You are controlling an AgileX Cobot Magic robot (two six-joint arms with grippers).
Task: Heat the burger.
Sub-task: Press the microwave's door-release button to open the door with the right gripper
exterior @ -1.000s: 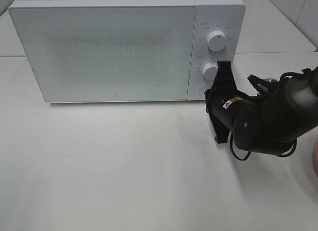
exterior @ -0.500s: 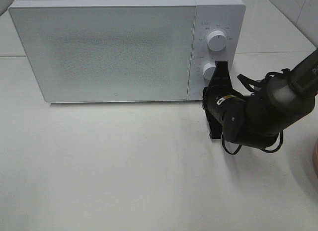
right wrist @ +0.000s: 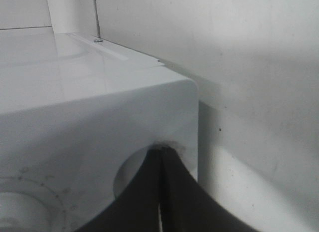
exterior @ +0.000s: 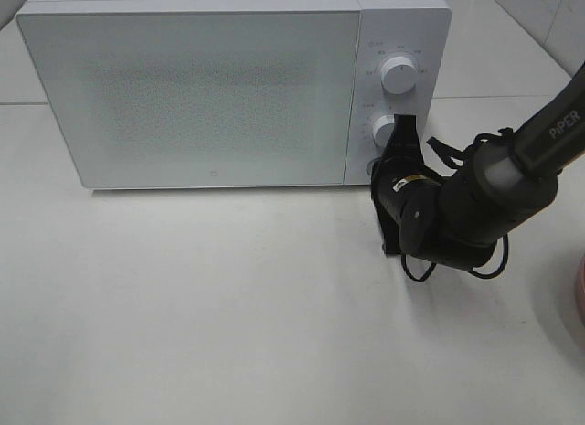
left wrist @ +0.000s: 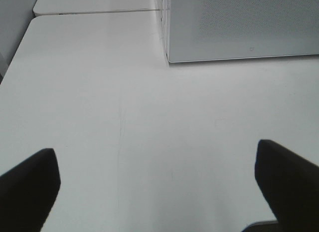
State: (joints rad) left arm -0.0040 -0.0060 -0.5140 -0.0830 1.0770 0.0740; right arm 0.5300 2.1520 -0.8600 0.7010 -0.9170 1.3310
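The right pincer [right wrist: 161, 154], tips together, touches the lower round button [right wrist: 128, 178] of the boxy white microwave [exterior: 192, 87], its frosted door shut. The left pincer [left wrist: 159, 184] gapes over the white surface [exterior: 228, 315]. The burger is out of sight.

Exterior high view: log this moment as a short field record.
microwave: white, door shut
right gripper: fingers shut, tip against the round button under the lower knob
left gripper: open, over the table
burger: not in view
pink plate: sliver at right edge
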